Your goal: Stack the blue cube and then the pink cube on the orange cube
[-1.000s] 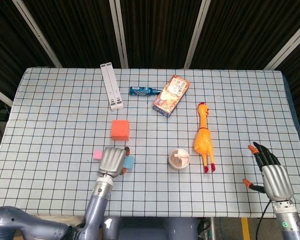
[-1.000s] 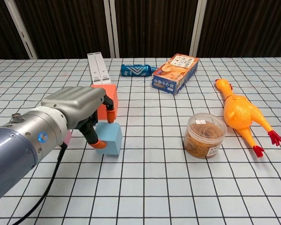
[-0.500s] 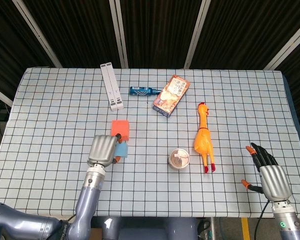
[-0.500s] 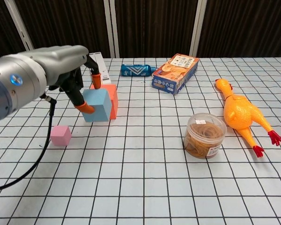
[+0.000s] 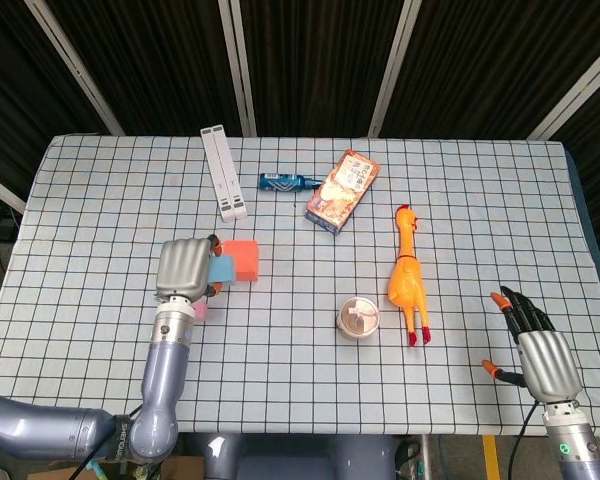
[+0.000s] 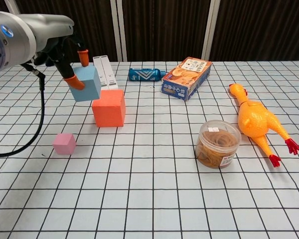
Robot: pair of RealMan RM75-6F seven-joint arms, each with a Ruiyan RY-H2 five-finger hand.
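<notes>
Since the earlier frames the left hand has lifted the blue cube off the table and carried it up and back toward the orange cube; the pink cube, formerly hidden by the hand, is uncovered.

Head view: left hand (image 5: 185, 268) sits just left of the orange cube (image 5: 242, 260), with the blue cube (image 5: 221, 270) showing between hand and orange cube. Pink cube (image 5: 200, 311) peeks out below the hand, on the table (image 5: 100, 200). Right hand (image 5: 540, 345) rests at the near right edge, fingers spread, holding nothing. Rubber chicken (image 5: 407, 275), jar of rubber bands (image 5: 359, 318), snack box (image 5: 342, 190) and blue bottle (image 5: 288, 182) lie well apart from the cubes; the white strip's near end lies just behind the orange cube.

Chest view: left hand (image 6: 65, 47) pinches the blue cube (image 6: 86, 82) between thumb and fingers, cube tilted and clear of the table. It hangs above and a little left of the orange cube (image 6: 109, 107), not yet over its top face. Pink cube (image 6: 64, 143) stands alone, nearer the camera and to the left. The right hand does not show in this view.

Step in hand, as judged: first stacking step, carry phase. Next move calls for shifting the blue cube rightward until centred over the orange top, levelling its tilt, lowering until the faces meet, then releasing. Risk: a tilted release could let it slide off.
</notes>
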